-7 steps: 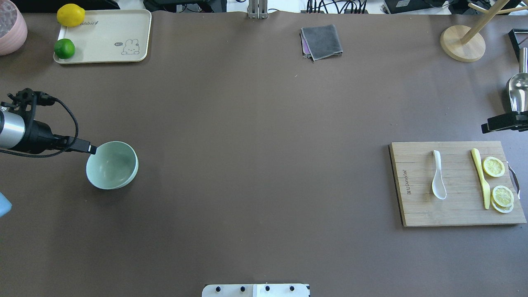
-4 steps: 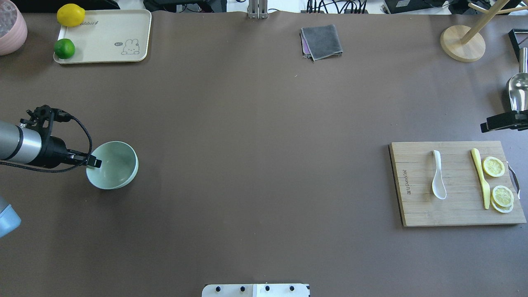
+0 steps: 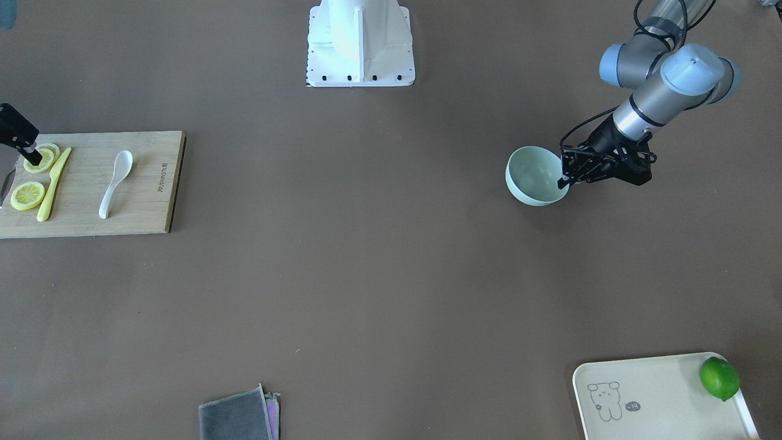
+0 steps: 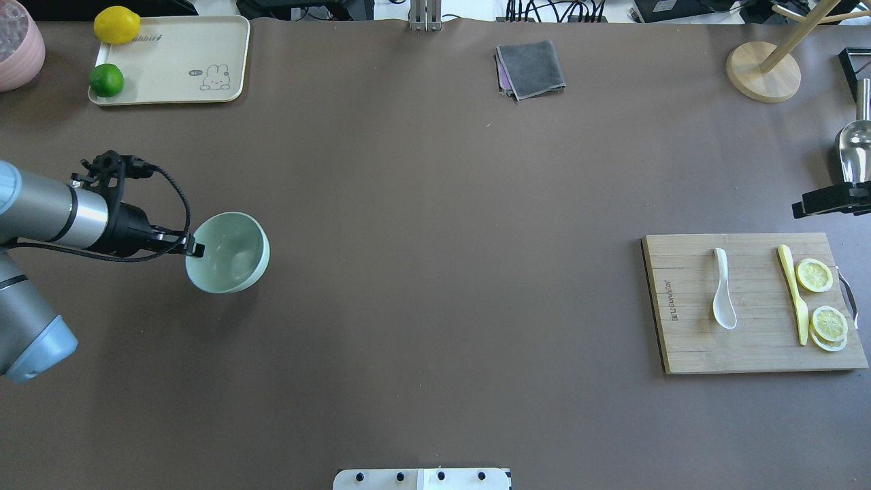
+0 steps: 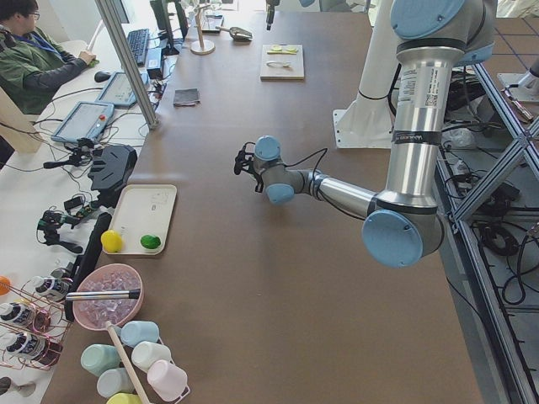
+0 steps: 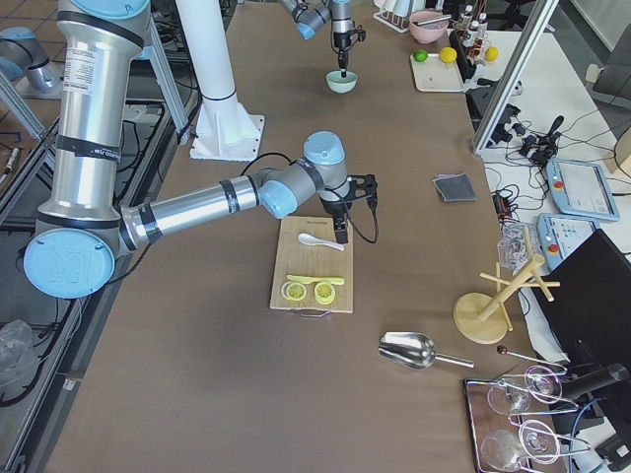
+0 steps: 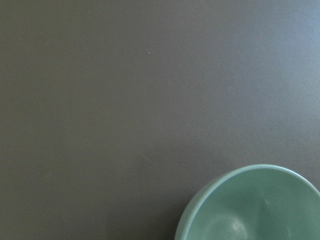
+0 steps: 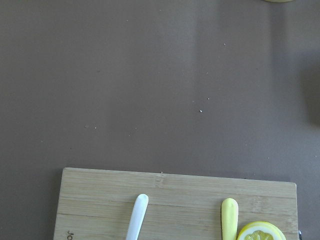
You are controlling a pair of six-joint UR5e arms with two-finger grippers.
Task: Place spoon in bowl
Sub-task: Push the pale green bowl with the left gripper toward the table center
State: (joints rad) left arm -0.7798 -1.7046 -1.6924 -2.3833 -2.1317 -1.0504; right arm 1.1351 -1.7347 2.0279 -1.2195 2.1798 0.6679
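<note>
Overhead exterior shows left fingers (image 4: pixel 196 250) clamped on the bowl (image 4: pixel 235 264) rim; whether right fingers (image 3: pixel 29 153) are parted cannot be told.

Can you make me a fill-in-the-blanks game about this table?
1. The spoon lies on a wooden ____.
2. The left end effector is at the rim of the pale green ____.
3. On the tray, next to the lemon, sits a round green ____.
Missing words: board; bowl; lime.
</note>
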